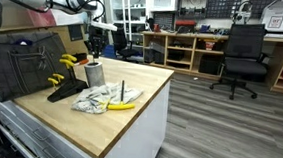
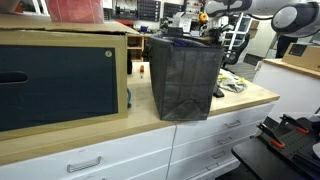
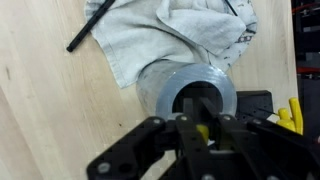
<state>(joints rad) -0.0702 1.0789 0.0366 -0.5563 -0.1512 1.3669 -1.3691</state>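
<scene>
In the wrist view my gripper [image 3: 200,122] hangs right over the mouth of a silver metal cup [image 3: 160,92]. Its fingers are shut on a small yellow object [image 3: 203,131], of which only a sliver shows between them. In an exterior view the gripper [image 1: 93,52] is just above the cup [image 1: 94,74], which stands upright on the wooden table top [image 1: 128,123]. A crumpled white cloth [image 3: 170,35] lies against the cup, and it also shows in an exterior view [image 1: 92,102]. In the other exterior view the cup is hidden behind a black mesh bin [image 2: 185,75].
A hex key's black shaft [image 3: 90,25] lies by the cloth. A long yellow item [image 1: 122,106] rests on the cloth's edge. Yellow-handled tools [image 1: 68,59] and a black block [image 3: 255,100] sit beside the cup. A cardboard box [image 2: 60,75] stands next to the mesh bin. An office chair [image 1: 245,56] is across the room.
</scene>
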